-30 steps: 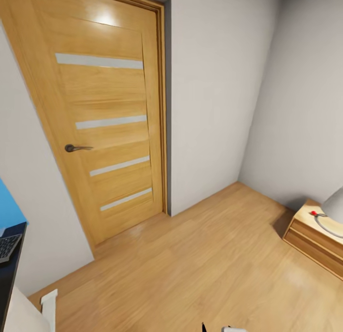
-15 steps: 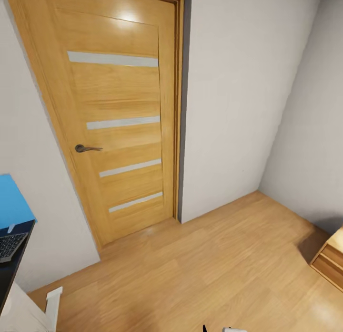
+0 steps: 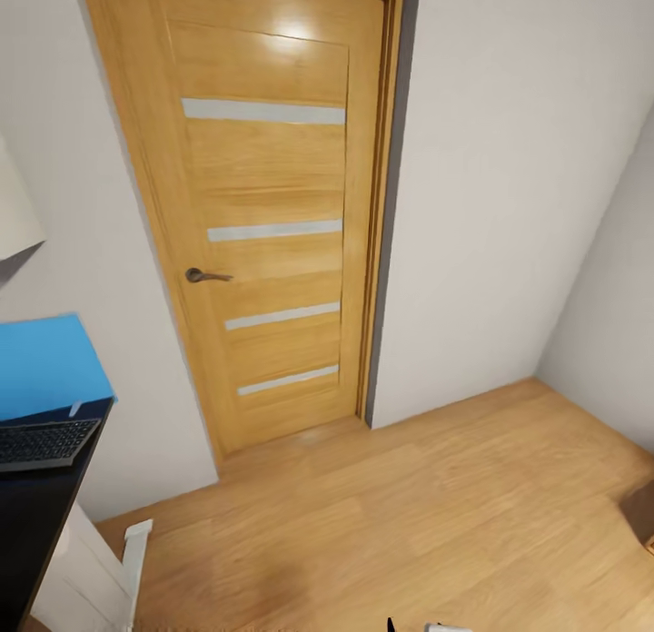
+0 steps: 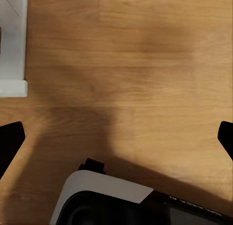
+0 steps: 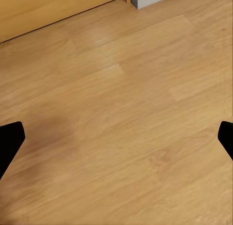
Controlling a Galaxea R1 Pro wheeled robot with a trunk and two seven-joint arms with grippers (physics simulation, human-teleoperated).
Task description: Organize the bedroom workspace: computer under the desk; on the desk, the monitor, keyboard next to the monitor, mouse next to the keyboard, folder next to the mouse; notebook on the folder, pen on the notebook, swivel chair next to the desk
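At the head view's left edge stands the desk [image 3: 36, 532], a glossy black top on a white leg [image 3: 86, 573]. The keyboard [image 3: 45, 441] lies on it, dark keys in a grey frame. Just beyond the keyboard is a bright blue upright panel, at the desk's end by the wall. My left gripper [image 4: 119, 140] hangs open over bare wooden floor, its black fingertips [image 4: 10, 142] far apart; the desk's white leg [image 4: 12, 40] is close by. My right gripper [image 5: 118, 140] is open too, above the floor near the door's foot.
A shut wooden door [image 3: 272, 214] with a dark handle [image 3: 204, 275] faces me, white walls on both sides. Wooden floor [image 3: 427, 514] stretches to the right. A pale shape [image 3: 14, 205] juts in above the desk. My own base [image 4: 121, 203] shows in the left wrist view.
The whole view has swung left: the door has shifted right, the wooden cabinet at the right has slid out, and more of the desk, keyboard and blue panel has come in.
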